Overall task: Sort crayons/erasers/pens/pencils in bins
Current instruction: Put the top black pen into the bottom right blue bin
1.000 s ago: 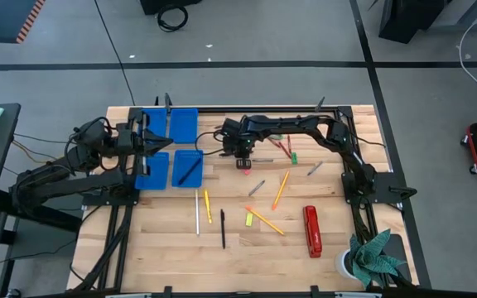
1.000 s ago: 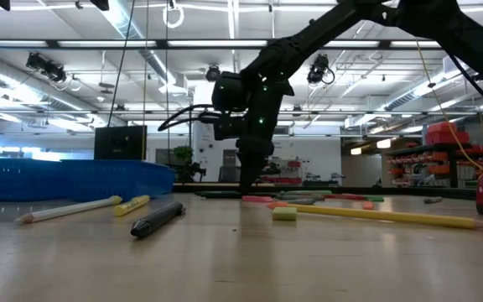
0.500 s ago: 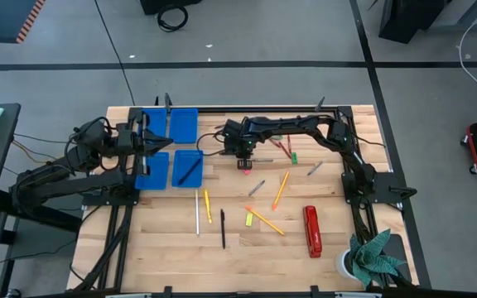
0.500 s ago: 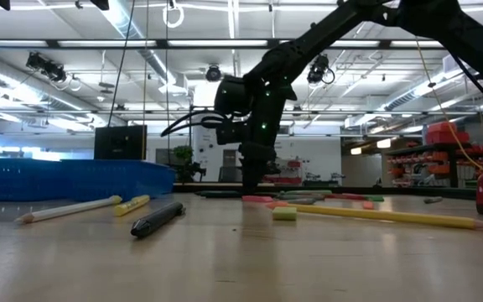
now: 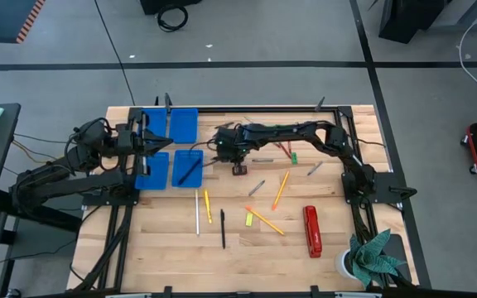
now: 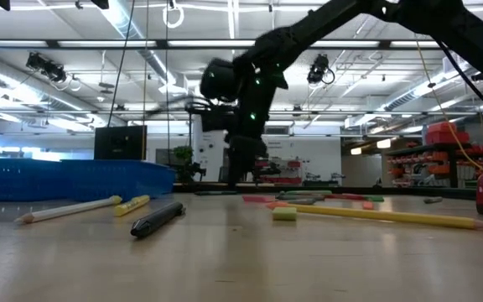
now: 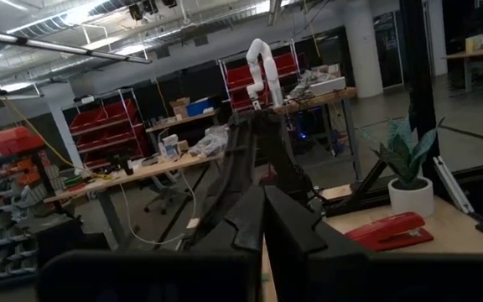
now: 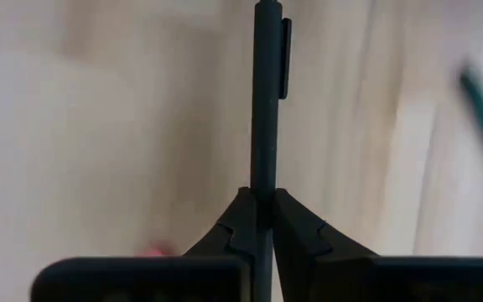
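Fingers (image 8: 304, 228) of my right gripper (image 8: 257, 220) pinch a dark pen (image 8: 264, 101), pointing straight ahead; the bins (image 5: 187, 168) lie toward the table's left edge.

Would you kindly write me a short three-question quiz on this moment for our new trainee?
1. Multiple choice: what is the right gripper shut on? A) a yellow pencil B) a dark pen C) a pink eraser
2. True or false: the red stapler lies on the left arm's side.
3. Fill in: the left gripper hangs, shut, by the blue ____.
Key: 1 B; 2 false; 3 bins.
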Robot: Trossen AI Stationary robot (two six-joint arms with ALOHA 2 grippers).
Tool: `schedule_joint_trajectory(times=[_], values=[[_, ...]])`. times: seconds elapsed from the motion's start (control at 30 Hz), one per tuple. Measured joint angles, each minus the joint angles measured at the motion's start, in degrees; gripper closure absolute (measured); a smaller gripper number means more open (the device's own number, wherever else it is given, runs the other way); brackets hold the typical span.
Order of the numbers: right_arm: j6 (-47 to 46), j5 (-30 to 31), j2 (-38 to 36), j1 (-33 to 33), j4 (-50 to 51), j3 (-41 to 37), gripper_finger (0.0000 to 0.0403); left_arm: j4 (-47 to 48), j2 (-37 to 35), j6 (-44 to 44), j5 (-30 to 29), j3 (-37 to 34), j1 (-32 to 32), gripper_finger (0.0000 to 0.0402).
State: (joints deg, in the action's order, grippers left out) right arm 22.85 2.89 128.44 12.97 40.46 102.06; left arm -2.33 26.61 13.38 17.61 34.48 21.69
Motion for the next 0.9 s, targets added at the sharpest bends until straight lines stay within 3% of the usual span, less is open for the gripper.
schedule_joint_trajectory(times=[0.07, 0.27, 0.53, 0.9], values=[[1.62, 0.75, 0.0, -1.74, 0.08, 2.12, 0.0377, 0.0, 0.0, 0.83, 0.0, 0.0, -0.01, 0.0376], [7.98, 10.36, -0.11, -7.25, -2.76, 8.84, 0.0377, 0.0, -0.01, 0.82, 0.0, 0.0, -0.01, 0.0385], [20.43, 9.18, -0.22, -10.6, -10.78, 10.31, 0.0367, -0.18, 0.0, 0.78, 0.0, 0.0, -0.02, 0.0384], [37.27, 1.83, -0.31, -8.86, -33.09, -0.02, 0.0364, -0.46, -0.02, 0.77, 0.0, 0.0, -0.01, 0.039]])
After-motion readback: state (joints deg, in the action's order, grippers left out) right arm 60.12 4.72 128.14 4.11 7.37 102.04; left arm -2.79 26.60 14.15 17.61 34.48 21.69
